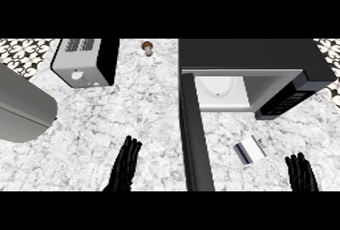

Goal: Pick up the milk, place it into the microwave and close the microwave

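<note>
A small white and blue milk carton [251,150] lies on the marble counter, in front of the microwave [256,76]. The microwave stands at the back right with its dark door [194,134] swung wide open toward me, and its pale inside shows. My right hand [302,174] is open at the lower right, fingers straight, a short way right of and nearer than the carton, apart from it. Left of the door, my left hand [125,165] is open too, fingers pointing away from me.
A silver and black toaster [83,60] stands at the back left. A small brown-capped mushroom [147,47] sits at the back, between toaster and microwave. A large grey rounded object [20,110] fills the left edge. Patterned tile shows at both far corners.
</note>
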